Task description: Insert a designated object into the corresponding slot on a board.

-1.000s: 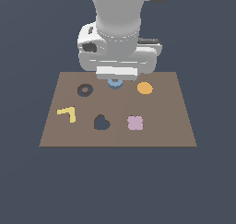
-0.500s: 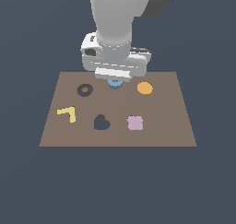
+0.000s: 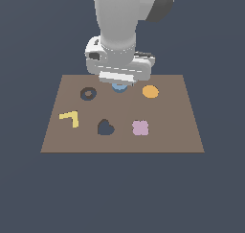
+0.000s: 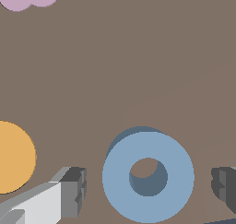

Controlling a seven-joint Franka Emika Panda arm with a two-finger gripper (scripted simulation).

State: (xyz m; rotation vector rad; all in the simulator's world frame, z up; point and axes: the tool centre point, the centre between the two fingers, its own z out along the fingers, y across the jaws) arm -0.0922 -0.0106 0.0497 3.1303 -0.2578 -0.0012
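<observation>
Claw (image 4: 147, 186) hung spread wide, fingers (image 4: 73, 191) either side of the light-blue ring (image 4: 147, 177), touching neither; ring lay flat on the board (image 3: 182, 131), between the navy ring slot (image 3: 88, 93) and the orange disc (image 3: 150, 91).

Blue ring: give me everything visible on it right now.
The blue ring is a small light-blue flat annulus, matte and plastic-looking, with a round centre hole showing brown board through it. It lies flat on the board, in the far row between the dark ring-shaped slot and the orange disc, mostly hidden under the gripper in the exterior view. In the wrist view a finger stands on either side of it, gaps visible; nothing touches it but the board.
</observation>
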